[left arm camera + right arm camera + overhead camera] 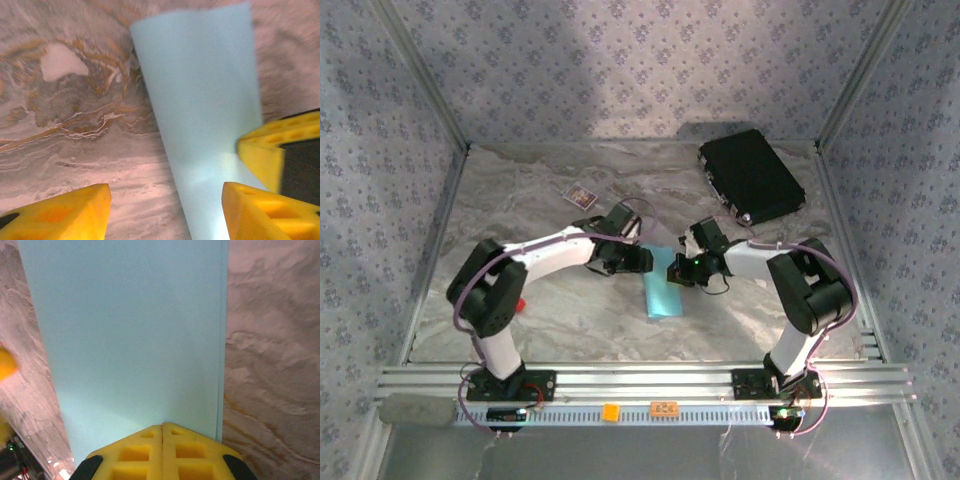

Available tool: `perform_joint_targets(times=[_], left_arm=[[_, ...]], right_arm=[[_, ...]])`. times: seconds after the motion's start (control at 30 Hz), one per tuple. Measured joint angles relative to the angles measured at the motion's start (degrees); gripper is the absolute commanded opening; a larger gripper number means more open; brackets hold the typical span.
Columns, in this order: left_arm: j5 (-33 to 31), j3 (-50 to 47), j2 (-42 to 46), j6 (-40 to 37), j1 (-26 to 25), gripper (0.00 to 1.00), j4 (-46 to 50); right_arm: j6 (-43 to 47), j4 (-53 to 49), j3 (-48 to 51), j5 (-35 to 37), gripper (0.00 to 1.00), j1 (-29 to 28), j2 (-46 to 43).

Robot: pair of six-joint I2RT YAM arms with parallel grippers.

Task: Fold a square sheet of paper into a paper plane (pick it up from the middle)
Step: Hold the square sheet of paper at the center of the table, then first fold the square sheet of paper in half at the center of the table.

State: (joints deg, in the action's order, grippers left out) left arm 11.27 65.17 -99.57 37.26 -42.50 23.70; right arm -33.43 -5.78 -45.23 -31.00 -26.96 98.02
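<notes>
The square sheet of paper (663, 295) lies flat on the marbled table as a narrow light-blue strip, folded double with two layered edges along one long side (135, 330). My right gripper (162, 425) is shut, its joined yellow tips resting on the strip. My left gripper (166, 189) is open and straddles the strip's left edge (200, 90): one finger over bare table, the other over the paper. From above, both grippers (638, 258) (677, 270) meet at the strip's far end. The right gripper's fingers (265, 150) show at the right of the left wrist view.
A black rectangular case (752, 175) lies at the back right. A small dark card with a pale border (581, 195) sits at the back left of centre. A small red object (520, 303) lies beside the left arm. Patterned walls enclose the table.
</notes>
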Motion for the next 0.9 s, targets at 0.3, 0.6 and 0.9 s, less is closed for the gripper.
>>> perform_joint_targets(times=[0.3, 0.6, 0.9], left_arm=[[10.9, -4.8, 3.0, 7.6, 2.6, 0.02, -14.9], [18.4, -5.5, -4.4, 11.5, 2.6, 0.00, -23.2], [19.1, -5.6, -7.4, 11.4, 2.6, 0.00, -23.8]], right_arm=[[2.3, -1.7, -1.0, -0.5, 0.00, 0.6, 0.6], [1.5, 0.2, 0.1, -1.6, 0.00, 1.1, 0.6], [1.3, 0.8, 0.4, -1.9, 0.00, 1.2, 0.6]])
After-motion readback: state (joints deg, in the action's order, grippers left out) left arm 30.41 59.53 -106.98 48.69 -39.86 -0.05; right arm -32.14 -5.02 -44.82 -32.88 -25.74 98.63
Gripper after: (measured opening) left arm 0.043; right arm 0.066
